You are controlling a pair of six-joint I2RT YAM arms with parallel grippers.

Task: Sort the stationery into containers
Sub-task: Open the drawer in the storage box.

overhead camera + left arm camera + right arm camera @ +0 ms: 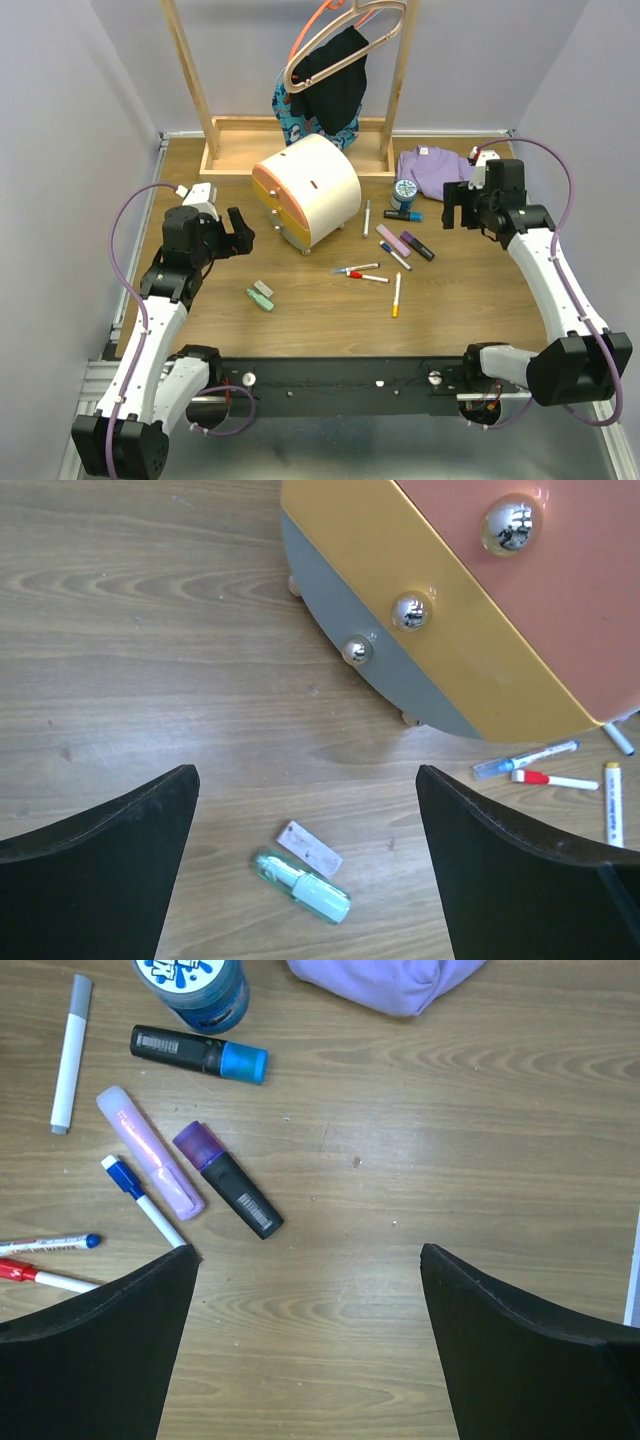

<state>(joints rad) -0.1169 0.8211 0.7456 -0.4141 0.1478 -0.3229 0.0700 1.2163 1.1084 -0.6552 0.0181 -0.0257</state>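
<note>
Hovering above the table (300, 320), left end effector (305, 780) and right end effector (307, 1255) both spread wide, holding nothing.

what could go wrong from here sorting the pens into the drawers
1. The drawers look shut; their small round knobs may slip from the open left hand, or the chest may slide.
2. The pink highlighter, blue-capped pen and purple-capped marker lie close together, so the right hand could knock neighbours.
</note>
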